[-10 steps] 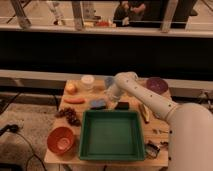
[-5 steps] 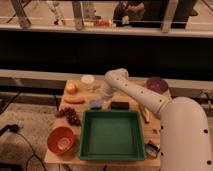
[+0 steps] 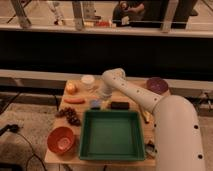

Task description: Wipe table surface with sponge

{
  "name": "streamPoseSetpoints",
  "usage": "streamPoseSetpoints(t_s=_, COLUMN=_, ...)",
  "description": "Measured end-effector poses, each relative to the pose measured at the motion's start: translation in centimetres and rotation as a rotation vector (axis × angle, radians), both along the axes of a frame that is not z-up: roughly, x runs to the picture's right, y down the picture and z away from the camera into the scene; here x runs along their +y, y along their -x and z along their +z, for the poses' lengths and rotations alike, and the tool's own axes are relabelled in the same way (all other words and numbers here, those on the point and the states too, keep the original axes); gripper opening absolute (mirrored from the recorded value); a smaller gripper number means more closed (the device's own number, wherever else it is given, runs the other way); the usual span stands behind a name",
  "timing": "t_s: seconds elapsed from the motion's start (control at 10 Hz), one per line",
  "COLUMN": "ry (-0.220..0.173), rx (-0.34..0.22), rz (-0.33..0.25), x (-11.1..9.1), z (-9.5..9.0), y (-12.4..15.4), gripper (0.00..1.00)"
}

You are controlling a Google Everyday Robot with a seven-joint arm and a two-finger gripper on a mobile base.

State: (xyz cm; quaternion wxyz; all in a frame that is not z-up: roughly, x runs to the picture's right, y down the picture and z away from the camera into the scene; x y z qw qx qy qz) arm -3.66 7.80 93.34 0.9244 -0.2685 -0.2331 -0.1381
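The light tan wooden table surface [image 3: 131, 97] is crowded with objects. A small blue sponge [image 3: 95, 104] lies on it just behind the green tray's far left corner. My white arm reaches in from the lower right and bends over the back of the table. My gripper [image 3: 103, 94] points down just behind and to the right of the sponge, close above the tabletop. Whether it touches the sponge cannot be told.
A green square tray [image 3: 110, 150] fills the table's front middle. An orange bowl [image 3: 61, 139], dark grapes [image 3: 70, 116], a carrot-like piece [image 3: 74, 100], a round fruit [image 3: 71, 88], a white cup [image 3: 87, 80], a dark bar [image 3: 120, 105] and a purple bowl [image 3: 157, 85] surround it.
My arm has swung left across the back of the table, and the gripper has moved left to stand by the blue sponge. The objects on the table have stayed in place.
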Motion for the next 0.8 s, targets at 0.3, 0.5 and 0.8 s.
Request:
streamPoseSetpoints(t_s=0.3, ry=0.038, rx=0.032, rz=0.0, x=0.5, z=0.6, y=-0.9, gripper=0.8)
streamPoseSetpoints(t_s=0.5, ry=0.073, rx=0.047, rz=-0.012, x=0.8, z=1.0, y=-0.8, gripper=0.8)
streamPoseSetpoints(t_s=0.8, ry=0.102, rx=0.049, rz=-0.018, x=1.2, z=1.4, y=-1.2, gripper=0.71)
